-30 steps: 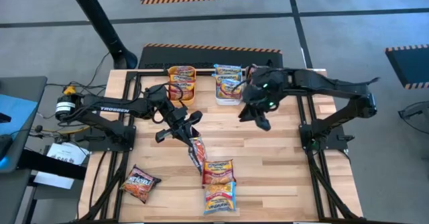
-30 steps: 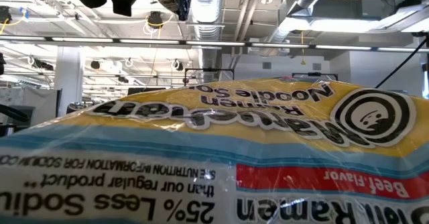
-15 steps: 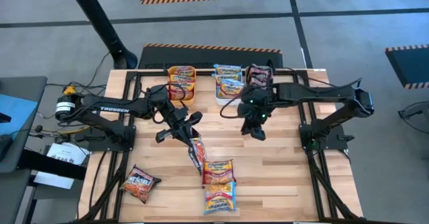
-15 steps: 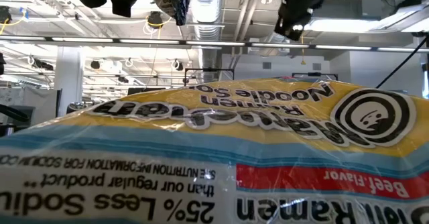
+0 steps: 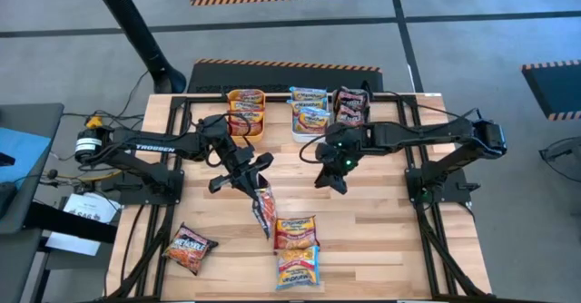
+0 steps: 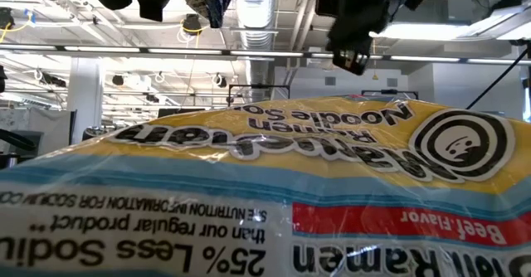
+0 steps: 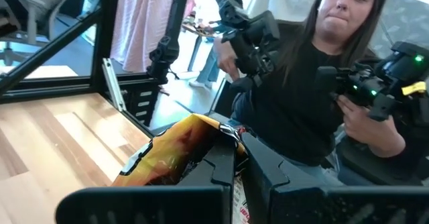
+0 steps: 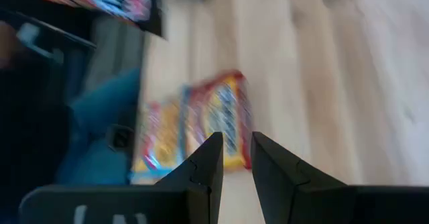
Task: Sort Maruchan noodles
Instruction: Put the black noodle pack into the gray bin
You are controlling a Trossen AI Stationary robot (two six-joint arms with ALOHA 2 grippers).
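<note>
My left gripper (image 5: 251, 174) is over the middle of the table, shut on an orange-yellow noodle packet (image 5: 263, 210). In the left wrist view that packet (image 7: 175, 155) sticks out past the fingers. My right gripper (image 5: 332, 174) hovers right of it with fingers part open and nothing between them; in its wrist view (image 8: 235, 147) it points toward two packets on the table. These two packets (image 5: 296, 234) (image 5: 298, 268) lie flat near the near edge, and a third (image 5: 189, 248) lies at the near left. In the low view one packet (image 6: 265, 186) fills the lower half of the picture. My left gripper pinches the orange-yellow packet between its two fingers at one end (image 7: 218, 140). The fingers point level from the table's left. The packet is lifted clear and hangs tilted below and beyond the fingertips, edge-on in the high view.
Three bins stand in a row at the far edge: an orange one (image 5: 246, 109) with orange packets, a white one (image 5: 309, 114) with blue packets, a grey one (image 5: 352, 104) with maroon packets. Bare wood lies between the bins and the arms. A person sits at the table's near side.
My right gripper has travelled from beside the grey bin toward the table's near-left, to the middle, and has come lower in the low view. My left gripper has kept its hold on the packet and stayed almost in place.
</note>
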